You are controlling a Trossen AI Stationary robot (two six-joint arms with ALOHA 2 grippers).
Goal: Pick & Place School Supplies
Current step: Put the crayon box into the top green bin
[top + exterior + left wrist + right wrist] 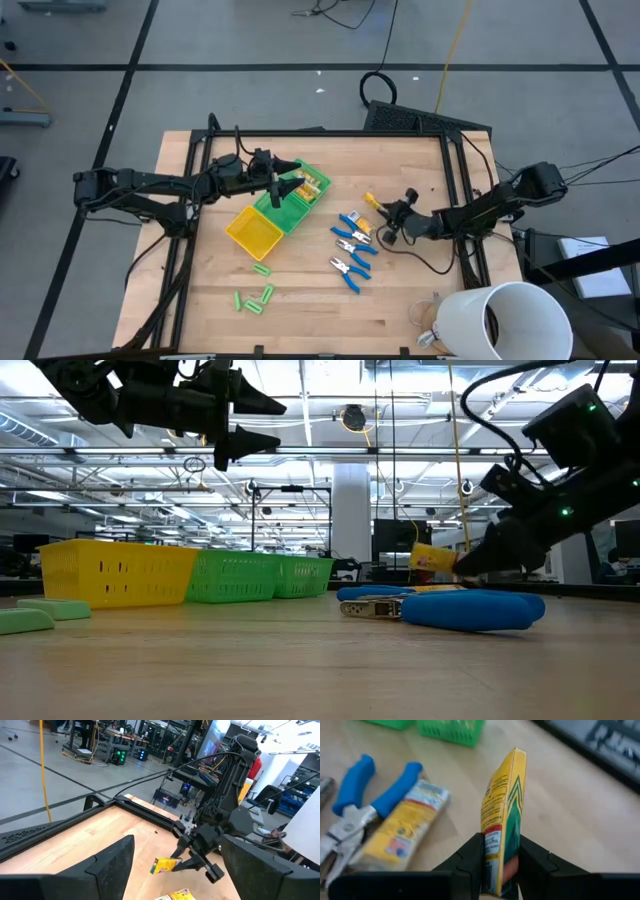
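Observation:
My right gripper (388, 215) is at the table's right-middle, shut on a yellow-orange oblong box (502, 795), seen also in the low view as the box (432, 558). A second such box (402, 832) lies flat on the table beside blue-handled pliers-like tools (350, 248). Several light-green short sticks (256, 296) lie near the front edge. My left gripper (288, 183) hangs open above the tray's green part (300, 210), with nothing between its fingers. My right gripper pinches the yellow-orange box between its two fingers by its broad faces, near one end (495, 857). The fingers come from the table's right, slanting a little downward. The box stands on edge and sticks out ahead of the fingers, seemingly clear of the table.
The tray's yellow part (255, 230) adjoins the green part, left of centre. A big white cup (505, 320) lies at the near right corner. A black frame rail (330, 133) runs along the table's far edge. Bare wood lies between the tools and the sticks.

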